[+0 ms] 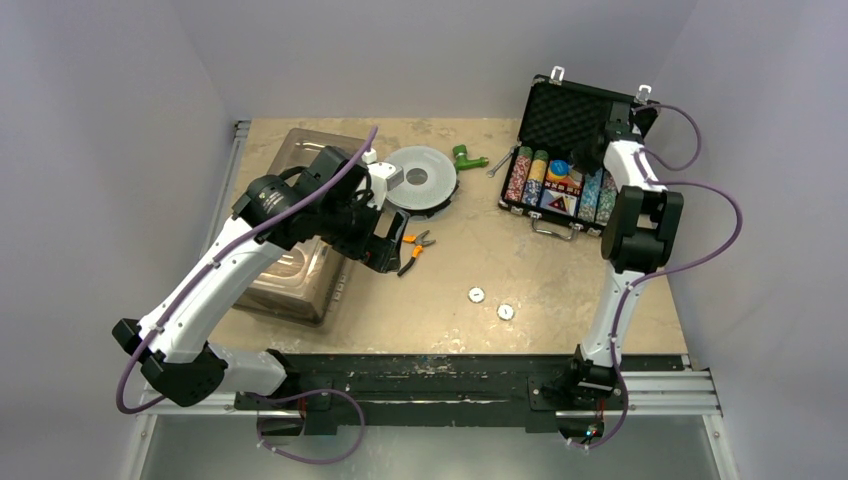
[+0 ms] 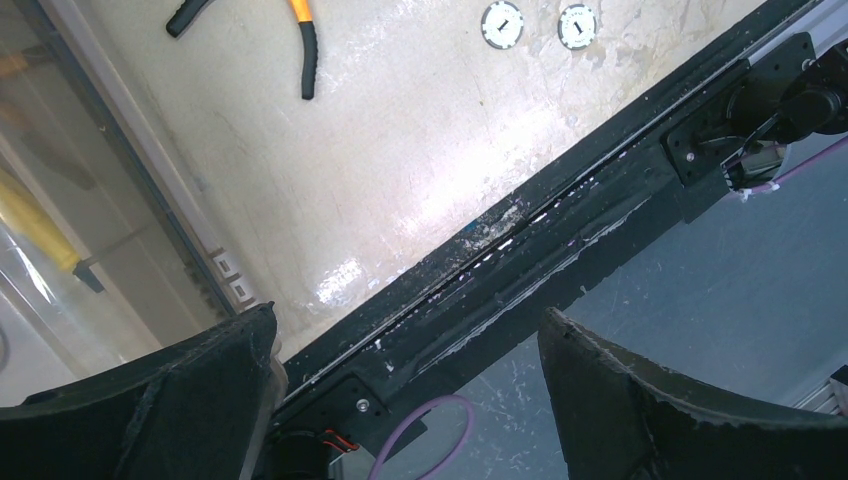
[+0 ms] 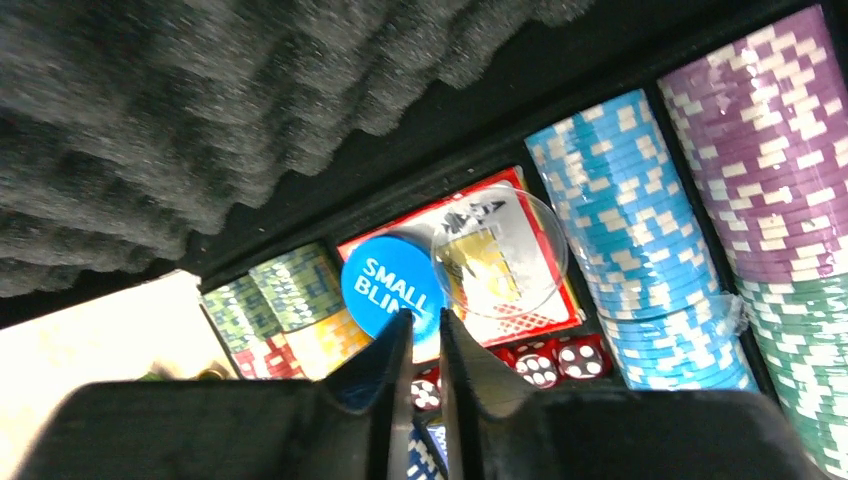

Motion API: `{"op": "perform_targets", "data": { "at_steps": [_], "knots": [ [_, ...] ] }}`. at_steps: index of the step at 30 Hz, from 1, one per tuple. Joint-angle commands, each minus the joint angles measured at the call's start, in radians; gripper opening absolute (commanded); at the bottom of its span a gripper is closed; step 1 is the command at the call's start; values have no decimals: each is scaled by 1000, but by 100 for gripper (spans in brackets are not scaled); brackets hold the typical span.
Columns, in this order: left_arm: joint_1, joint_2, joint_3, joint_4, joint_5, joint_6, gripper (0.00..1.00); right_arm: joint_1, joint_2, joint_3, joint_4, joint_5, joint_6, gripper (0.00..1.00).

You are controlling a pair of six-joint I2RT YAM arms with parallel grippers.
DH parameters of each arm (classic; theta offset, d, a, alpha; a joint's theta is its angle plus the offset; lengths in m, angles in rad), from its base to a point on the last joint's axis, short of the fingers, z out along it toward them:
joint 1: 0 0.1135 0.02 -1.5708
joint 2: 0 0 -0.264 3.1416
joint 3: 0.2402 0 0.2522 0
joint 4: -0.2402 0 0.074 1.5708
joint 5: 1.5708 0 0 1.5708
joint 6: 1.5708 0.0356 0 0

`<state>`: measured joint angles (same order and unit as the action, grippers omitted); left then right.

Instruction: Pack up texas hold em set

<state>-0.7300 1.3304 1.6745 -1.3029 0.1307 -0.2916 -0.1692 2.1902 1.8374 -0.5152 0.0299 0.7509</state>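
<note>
Left hand [image 2: 405,325] spread wide at centre left, nothing held, two white buttons [image 1: 476,294] noted on tabletop [image 1: 560,290] at lower centre, briefcase [image 1: 560,110] laid open at upper right, chip rows [image 1: 521,175] seated inside, right hand [image 3: 420,320] narrowed to a slit over blue button [image 3: 385,285]

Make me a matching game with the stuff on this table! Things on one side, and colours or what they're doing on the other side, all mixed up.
Things:
1. pliers
2. small blind button
3. round discs
4. left gripper

Clues:
A. blue, inside the case
B. wide open
C. white, lying on the table
D. orange and black handles

Pairs: 1-D, 2-A, 3-C, 4-B
</note>
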Motion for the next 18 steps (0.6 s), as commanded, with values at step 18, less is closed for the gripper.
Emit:
{"op": "perform_targets", "data": {
  "at_steps": [18],
  "knots": [
    [-2,-20,2,17,9,20,100,25,-46,-93,76,94,4,0]
  ]
}}
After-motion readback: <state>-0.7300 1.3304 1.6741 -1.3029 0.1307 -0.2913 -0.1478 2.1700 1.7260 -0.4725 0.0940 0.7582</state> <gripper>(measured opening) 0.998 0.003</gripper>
